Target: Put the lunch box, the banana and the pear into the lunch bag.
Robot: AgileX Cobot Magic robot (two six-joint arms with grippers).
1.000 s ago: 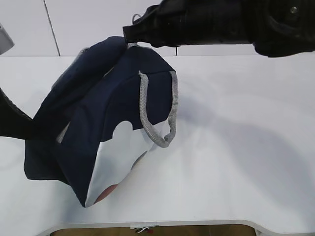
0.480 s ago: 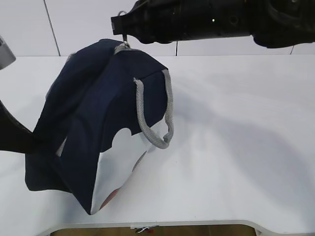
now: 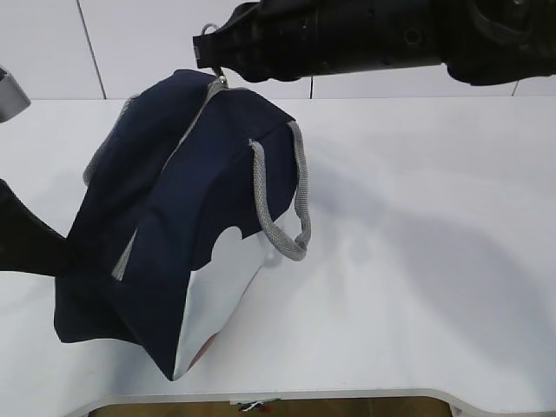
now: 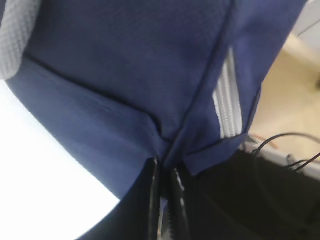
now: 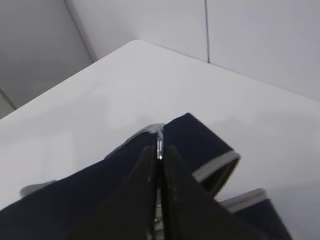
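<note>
The navy lunch bag (image 3: 174, 208) with its white lower panel (image 3: 217, 295) stands tilted on the white table, with a grey handle (image 3: 291, 200) hanging at its side. My right gripper (image 3: 207, 54) is shut on the zipper's ring pull at the bag's top end; in the right wrist view (image 5: 159, 150) the metal pull shows between the closed jaws. My left gripper (image 3: 62, 261) is shut on the bag's fabric at its lower left corner; the left wrist view (image 4: 165, 172) shows the navy seam pinched beside the grey zipper (image 4: 229, 102). The lunch box, banana and pear are out of view.
The white table (image 3: 417, 261) stretches to the right of the bag, with its front edge (image 3: 347, 395) near the bottom. A white panelled wall stands behind. A grey object (image 3: 9, 94) sits at the far left edge. Cables (image 4: 285, 145) lie beyond the table edge.
My right gripper has moved left and slightly up with the zipper pull. The bag's top has followed it, and the grey zipper line now shows down the middle of the bag.
</note>
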